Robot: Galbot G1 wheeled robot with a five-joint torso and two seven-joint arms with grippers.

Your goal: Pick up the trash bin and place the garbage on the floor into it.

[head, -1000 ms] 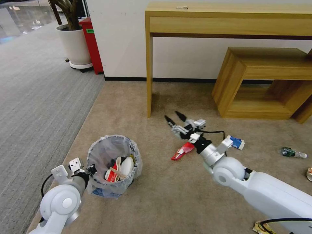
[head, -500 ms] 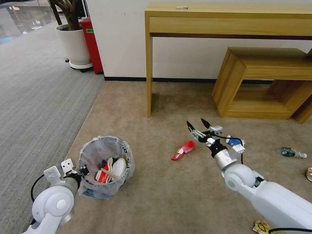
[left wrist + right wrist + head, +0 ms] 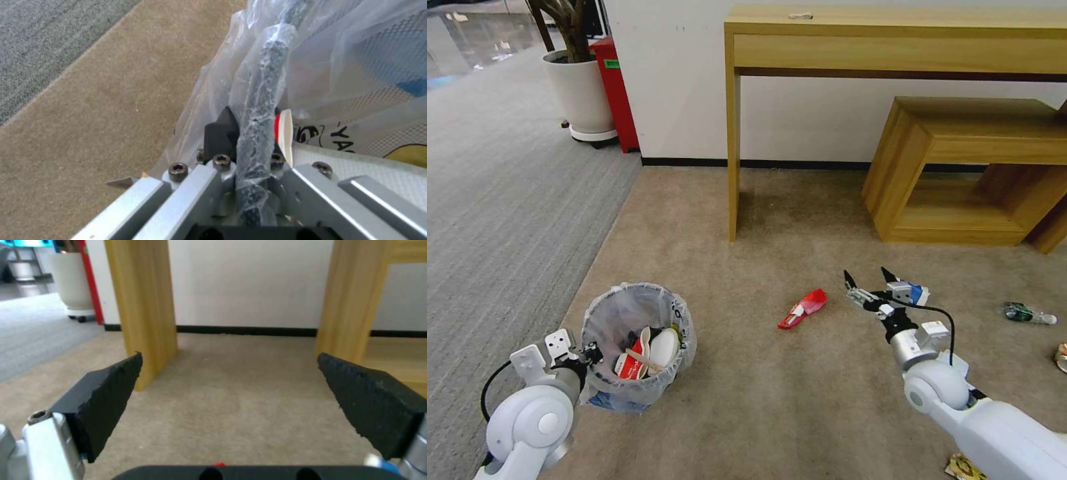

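While we compare this moment with the earlier head views, these points stand out:

Change, right arm: our right gripper (image 3: pixel 869 276) has drawn back toward our own body and to our right; a second ago it hung above the red crushed cup (image 3: pixel 803 308), and now that cup lies clear of it on our left, not touched.
Change, left arm: our left gripper (image 3: pixel 589 353) has carried the trash bin (image 3: pixel 635 343) a little to our left and nearer to us.
Change, rest: the litter on the floor (image 3: pixel 747 400) lies as before.
Right gripper: fingers spread wide, nothing between them (image 3: pixel 227 396); the blue-white cup (image 3: pixel 918 293) sits just beyond its right finger.
Left gripper: clamped on the bin's bag-wrapped rim (image 3: pixel 260 100).
Trash bin: directly to the right of the left gripper, with a white slipper (image 3: pixel 662 347) and a red cup inside.
Small bottle (image 3: pixel 1029 313): well off to the right of the right gripper.
Yellow wrapper (image 3: pixel 964 467): close beside our right arm, near our body.
Writing: black letters "YA" (image 3: pixel 342 138) show through the bag, the rest cut off; we cannot read the marks on the bag's outside in the head view.
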